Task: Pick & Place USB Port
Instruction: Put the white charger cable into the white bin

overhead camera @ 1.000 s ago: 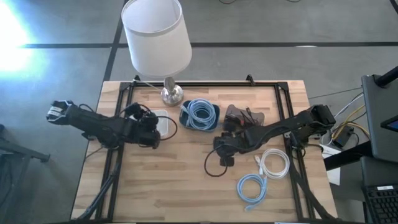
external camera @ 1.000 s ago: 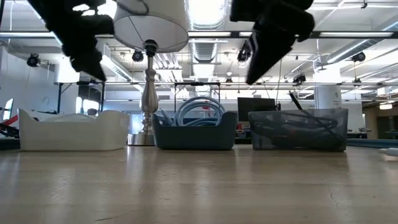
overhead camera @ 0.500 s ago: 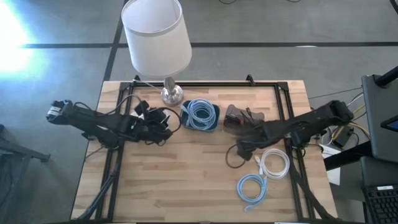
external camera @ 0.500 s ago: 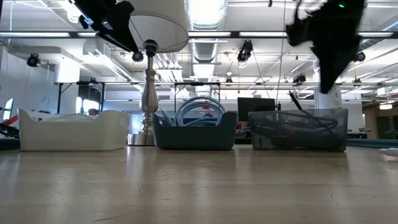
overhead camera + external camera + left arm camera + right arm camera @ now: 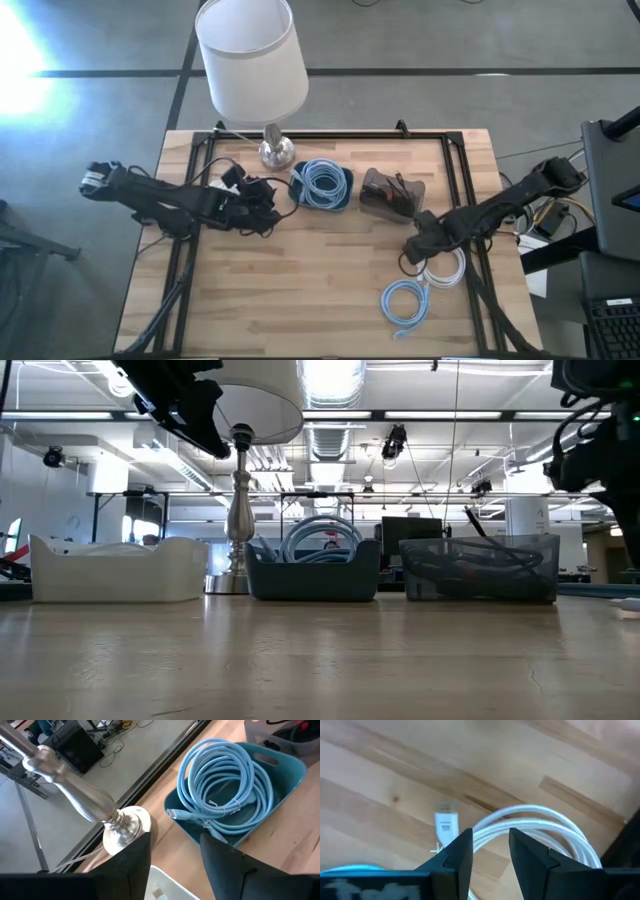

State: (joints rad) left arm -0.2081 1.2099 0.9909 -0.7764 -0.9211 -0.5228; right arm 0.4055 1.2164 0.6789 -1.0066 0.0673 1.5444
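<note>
1. Directly under the right gripper (image 5: 487,852): the white USB cable (image 5: 443,266), coiled on the wood near the table's right edge. In the right wrist view its connector (image 5: 446,826) lies flat on the boards just beyond the fingertips, with the loop running between and behind the fingers.
2. Right gripper fingers stand apart with a narrow gap, holding nothing; whether they touch the cable, can't tell.
3. Just beside the white coil, toward the front edge: a light blue cable (image 5: 403,302), loose on the table.
4. Left gripper (image 5: 172,852) hangs over the white bin (image 5: 117,568) at the back left, fingers spread, empty. Its camera looks past the lamp base (image 5: 126,827) at the blue bin (image 5: 280,767) holding another blue cable coil (image 5: 222,782).
5. Back row, left to right: white bin, lamp (image 5: 250,57), blue bin, grey bin (image 5: 392,192) with dark cables inside.
6. Surface: light wooden table (image 5: 300,290), black frame rails along both sides.
7. Room: grey floor in the high view; low view shows an open workshop with ceiling strip lights.
</note>
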